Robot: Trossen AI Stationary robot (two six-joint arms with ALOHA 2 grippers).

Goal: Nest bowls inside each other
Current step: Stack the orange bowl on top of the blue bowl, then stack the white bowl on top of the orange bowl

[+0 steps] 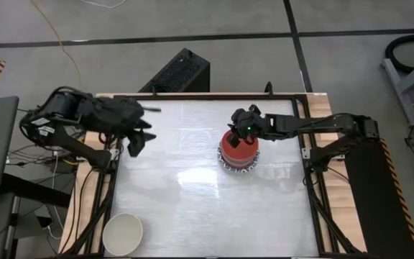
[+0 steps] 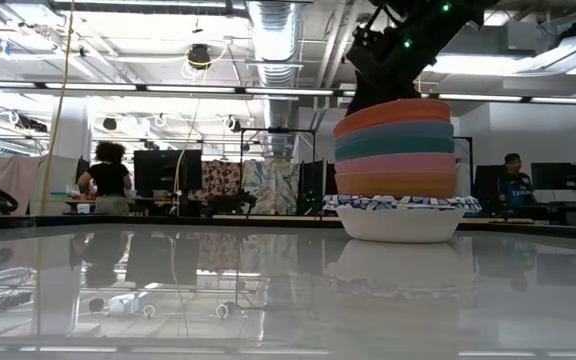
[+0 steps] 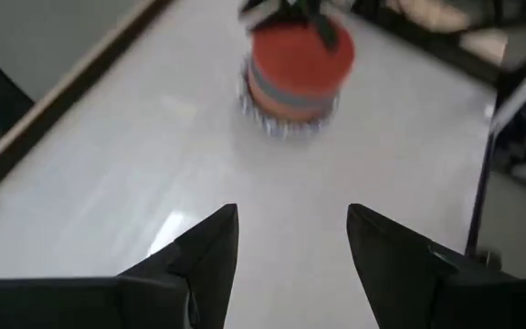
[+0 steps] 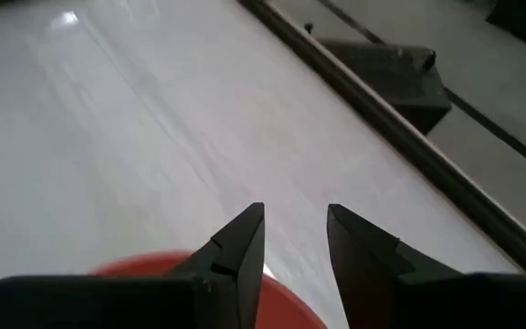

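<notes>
Hovering my right fingers (image 1: 237, 126) over the stack (image 2: 396, 170) near the middle of the surface (image 1: 192, 194), I am keeping them parted and holding nothing, just above the red bowl (image 4: 272, 302) on top. My left fingers (image 3: 290, 265) are moving open and bare by the surface's left edge. A cream bowl (image 1: 123, 234) is sitting alone at the near left corner.

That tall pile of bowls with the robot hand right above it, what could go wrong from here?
The stack of bowls stands tall on one white patterned bowl, so a nudge from the right gripper, open just over the red top bowl, might tip it. The cream bowl sits alone at the table's near left corner, so a clumsy pick by the left gripper could push it off.
</notes>
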